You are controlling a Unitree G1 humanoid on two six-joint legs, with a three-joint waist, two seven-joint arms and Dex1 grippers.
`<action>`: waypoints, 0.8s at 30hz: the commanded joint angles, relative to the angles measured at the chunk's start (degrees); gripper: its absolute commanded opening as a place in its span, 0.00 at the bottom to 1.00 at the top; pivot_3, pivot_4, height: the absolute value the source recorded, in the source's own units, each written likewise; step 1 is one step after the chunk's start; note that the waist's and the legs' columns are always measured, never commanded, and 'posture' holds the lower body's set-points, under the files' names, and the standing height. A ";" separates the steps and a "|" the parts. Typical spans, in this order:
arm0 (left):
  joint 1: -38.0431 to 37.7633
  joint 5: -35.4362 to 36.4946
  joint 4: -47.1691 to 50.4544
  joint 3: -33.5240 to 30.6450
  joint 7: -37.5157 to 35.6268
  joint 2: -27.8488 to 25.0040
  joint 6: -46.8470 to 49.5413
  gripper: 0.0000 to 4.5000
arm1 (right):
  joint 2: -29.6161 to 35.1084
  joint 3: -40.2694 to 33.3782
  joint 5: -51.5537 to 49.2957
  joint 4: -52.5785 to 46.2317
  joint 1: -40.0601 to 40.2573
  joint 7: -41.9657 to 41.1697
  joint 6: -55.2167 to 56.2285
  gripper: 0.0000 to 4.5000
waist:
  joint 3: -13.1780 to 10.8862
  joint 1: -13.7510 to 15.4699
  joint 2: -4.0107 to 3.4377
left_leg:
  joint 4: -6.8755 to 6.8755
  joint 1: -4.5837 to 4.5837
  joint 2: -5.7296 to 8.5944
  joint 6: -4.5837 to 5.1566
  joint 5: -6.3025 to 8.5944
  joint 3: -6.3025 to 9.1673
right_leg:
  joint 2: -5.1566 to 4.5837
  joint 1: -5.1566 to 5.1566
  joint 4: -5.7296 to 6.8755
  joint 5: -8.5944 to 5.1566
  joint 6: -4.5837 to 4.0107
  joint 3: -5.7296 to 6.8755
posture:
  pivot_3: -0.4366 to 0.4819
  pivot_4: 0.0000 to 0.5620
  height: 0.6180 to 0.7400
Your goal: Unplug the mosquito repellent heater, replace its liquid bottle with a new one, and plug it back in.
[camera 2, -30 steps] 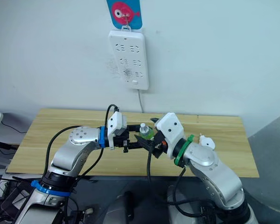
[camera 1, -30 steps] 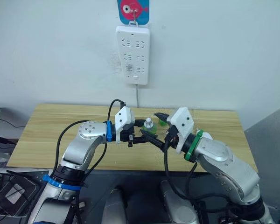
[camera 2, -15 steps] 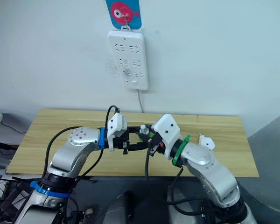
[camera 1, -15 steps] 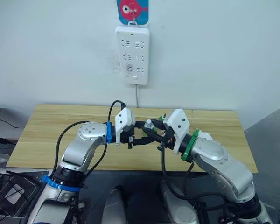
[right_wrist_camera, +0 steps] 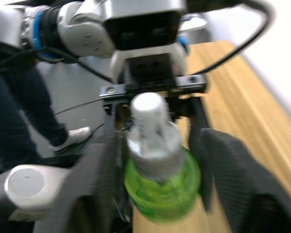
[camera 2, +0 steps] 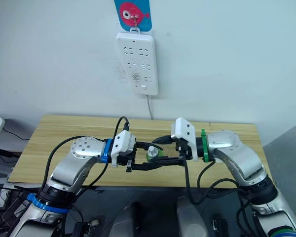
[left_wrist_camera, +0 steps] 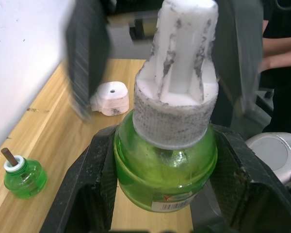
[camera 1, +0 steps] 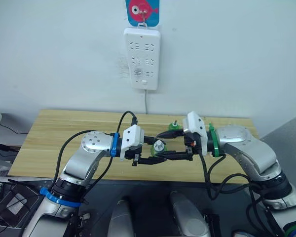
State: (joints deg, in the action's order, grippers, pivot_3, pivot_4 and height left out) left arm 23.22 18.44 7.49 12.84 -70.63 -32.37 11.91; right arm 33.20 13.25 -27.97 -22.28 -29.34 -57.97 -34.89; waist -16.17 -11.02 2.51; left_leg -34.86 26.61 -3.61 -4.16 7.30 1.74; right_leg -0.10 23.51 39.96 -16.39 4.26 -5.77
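I see the new bottle (left_wrist_camera: 165, 170), green with a pale ribbed cap, pinched at its body between the two fingers of the left gripper (camera 1: 160, 154); green liquid shows through its wall. It is held upright above the front edge of the table (camera 1: 64, 133).

The right gripper (camera 1: 163, 145) faces the left one. Its fingers are spread, one on each side of the cap, and I see a gap between them and the cap.

The old bottle (left_wrist_camera: 24, 175), green with a bare dark wick, stands upright on the table near the wall. The heater (left_wrist_camera: 110, 98) lies on the wood well apart from it, unplugged. The power strip (camera 1: 142, 58) hangs on the wall above the table.

Both forearms reach toward each other, nearly level, and meet in front of me.
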 commanded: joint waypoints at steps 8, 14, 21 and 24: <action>1.58 1.72 1.37 -0.57 1.44 1.85 1.02 0.51 | -3.53 -3.00 -1.31 -18.66 10.85 16.32 -5.22 1.00 | 0.01 -0.42 -0.01 | 0.01 -0.01 -0.02 0.00 0.00 -0.02 | 0.01 0.01 0.00 -0.02 0.00 -0.02 | 0.16 0.45 0.87; 1.28 1.67 2.00 -0.28 1.05 1.53 0.99 0.51 | -7.89 -1.16 5.35 -11.34 9.34 22.28 -0.92 1.00 | 0.03 -0.51 -0.04 | 0.00 -0.13 -0.03 -0.01 -0.01 -0.12 | 0.00 -0.06 -0.01 -0.03 -0.05 -0.08 | 0.18 0.44 0.87; 0.11 1.78 2.85 -0.75 1.39 0.56 1.16 0.51 | -2.09 -5.97 3.95 -9.79 11.21 18.10 0.32 1.00 | 0.03 -0.08 -0.04 | 0.08 -0.07 -0.01 0.00 0.00 -0.09 | -0.02 -0.02 -0.05 -0.03 -0.03 -0.04 | 0.18 0.43 0.87; -0.09 1.74 2.40 -0.95 1.45 0.11 0.72 0.51 | 2.95 -8.68 -0.60 -13.21 13.61 13.60 -1.86 1.00 | 0.03 -0.02 -0.05 | 0.06 -0.06 -0.01 0.00 0.00 -0.10 | -0.02 -0.02 -0.05 -0.04 -0.04 -0.05 | 0.18 0.43 0.87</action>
State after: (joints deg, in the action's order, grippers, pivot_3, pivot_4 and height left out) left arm 23.27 19.07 7.65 12.95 -68.45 -31.86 13.46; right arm 34.05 8.64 -25.96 -32.45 -16.61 -42.09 -35.86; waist -16.14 -11.05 2.46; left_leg -34.80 26.54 -3.61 -4.16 7.30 1.64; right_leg -0.13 23.47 39.91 -16.43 4.22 -5.83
